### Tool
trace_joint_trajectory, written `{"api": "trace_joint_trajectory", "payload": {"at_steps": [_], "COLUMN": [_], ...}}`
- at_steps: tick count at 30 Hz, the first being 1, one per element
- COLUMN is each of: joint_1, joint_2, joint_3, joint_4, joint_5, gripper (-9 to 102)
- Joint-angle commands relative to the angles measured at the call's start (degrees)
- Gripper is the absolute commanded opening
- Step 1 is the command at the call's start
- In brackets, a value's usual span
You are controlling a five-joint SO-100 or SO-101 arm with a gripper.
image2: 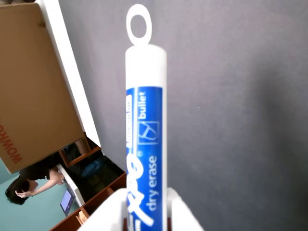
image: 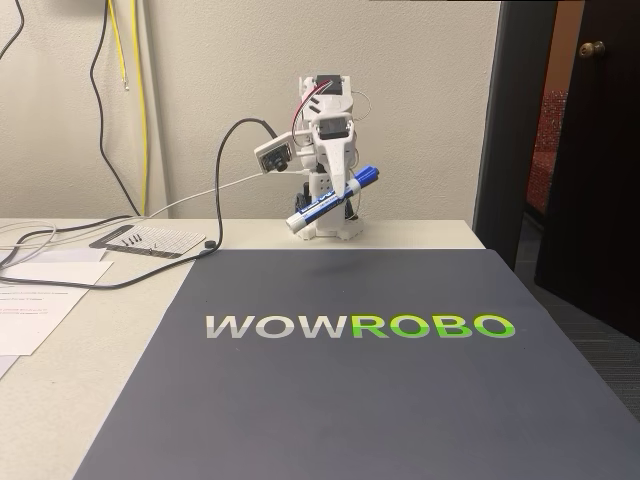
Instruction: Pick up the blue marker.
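The blue marker [image: 330,200] is a white-barrelled EXPO pen with a blue cap and a blue label. In the fixed view it hangs tilted in the air above the far edge of the dark mat [image: 360,370], cap end up to the right. My white gripper [image: 345,197] is shut on its middle. In the wrist view the marker [image2: 145,125] runs up the centre of the picture, its white tail end with a ring at the top. The white fingers [image2: 180,211] clamp it at the bottom edge.
A dark WOWROBO mat covers most of the table. Papers [image: 35,300] and black cables [image: 110,270] lie at the left. A dark door [image: 590,150] stands at the right. In the wrist view, a cardboard box [image2: 33,86] and a person [image2: 29,185] appear at the left.
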State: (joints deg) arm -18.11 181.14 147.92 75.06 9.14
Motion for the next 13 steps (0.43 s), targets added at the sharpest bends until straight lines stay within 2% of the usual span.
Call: {"api": "trace_joint_trajectory", "payload": {"at_steps": [1,13], "joint_1": [0.2,0.4], "joint_2": [0.3,0.8], "joint_3": [-0.2,-0.2], "joint_4": [-0.3,-0.2], "joint_5": [0.1,0.2], "gripper": [0,0]}}
